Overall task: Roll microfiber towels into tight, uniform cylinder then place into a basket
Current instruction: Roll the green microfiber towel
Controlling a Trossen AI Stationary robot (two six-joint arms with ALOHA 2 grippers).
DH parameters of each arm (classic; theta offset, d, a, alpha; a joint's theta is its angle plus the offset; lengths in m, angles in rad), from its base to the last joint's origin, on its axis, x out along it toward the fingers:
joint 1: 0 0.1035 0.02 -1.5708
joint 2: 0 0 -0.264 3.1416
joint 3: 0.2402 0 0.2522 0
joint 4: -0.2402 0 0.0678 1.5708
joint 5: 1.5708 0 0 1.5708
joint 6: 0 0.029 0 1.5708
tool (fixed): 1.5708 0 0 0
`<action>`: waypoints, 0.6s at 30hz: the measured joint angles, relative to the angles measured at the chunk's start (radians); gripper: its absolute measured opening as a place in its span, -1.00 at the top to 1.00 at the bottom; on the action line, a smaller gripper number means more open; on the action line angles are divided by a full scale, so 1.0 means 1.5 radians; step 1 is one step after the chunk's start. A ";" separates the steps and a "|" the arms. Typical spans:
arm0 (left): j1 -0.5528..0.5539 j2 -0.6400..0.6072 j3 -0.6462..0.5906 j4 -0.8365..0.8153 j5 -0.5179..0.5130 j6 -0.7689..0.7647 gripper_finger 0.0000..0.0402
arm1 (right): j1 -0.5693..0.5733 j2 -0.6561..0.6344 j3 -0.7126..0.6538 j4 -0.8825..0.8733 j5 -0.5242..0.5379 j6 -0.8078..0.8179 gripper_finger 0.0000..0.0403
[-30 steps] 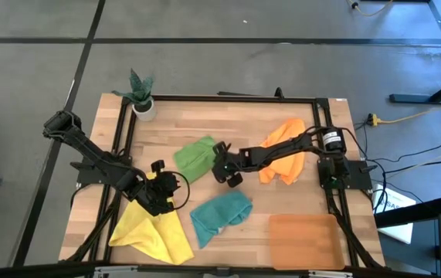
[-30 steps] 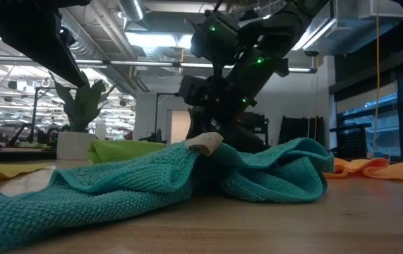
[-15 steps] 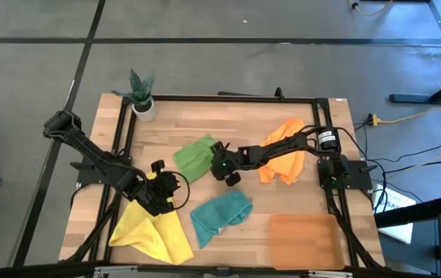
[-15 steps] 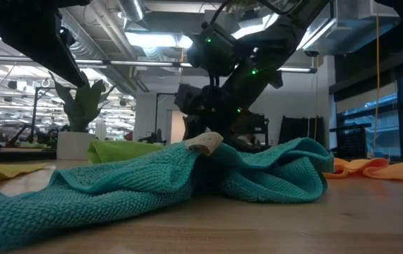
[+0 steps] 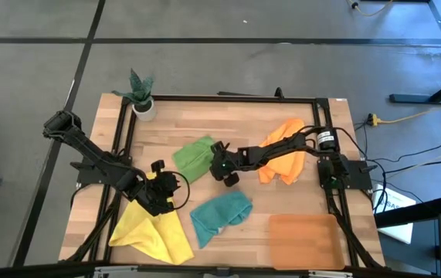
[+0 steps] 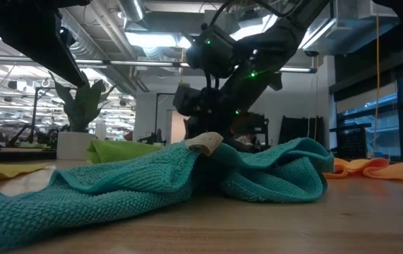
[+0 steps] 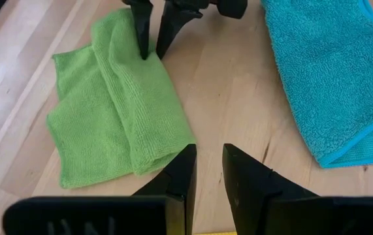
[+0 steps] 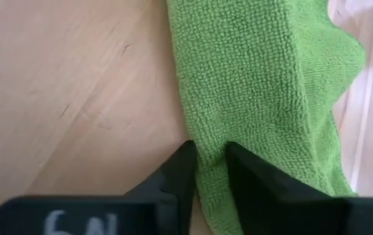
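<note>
The right gripper pinches the soft, limp green towel at its edge farthest from the plant pot, likely bunching there.

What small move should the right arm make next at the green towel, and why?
Probably finish closing and lift slightly. The right gripper has its fingers straddling the edge of the green towel, which lies loosely folded on the table, not rolled. The left gripper waits nearby, holding nothing.
</note>
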 joint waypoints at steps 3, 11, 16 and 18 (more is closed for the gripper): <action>0.000 0.000 0.000 0.000 0.000 0.000 0.67 | 0.000 0.001 0.000 0.001 0.000 0.000 0.84; 0.011 0.000 -0.003 0.001 -0.043 -0.001 0.67 | -0.002 0.002 -0.001 0.003 -0.022 0.014 0.97; 0.047 0.000 -0.044 0.000 -0.045 -0.023 0.67 | -0.002 0.001 0.018 -0.046 -0.030 0.019 0.98; 0.061 0.000 -0.060 -0.001 -0.043 -0.033 0.67 | -0.002 0.001 0.038 -0.093 -0.036 0.034 0.98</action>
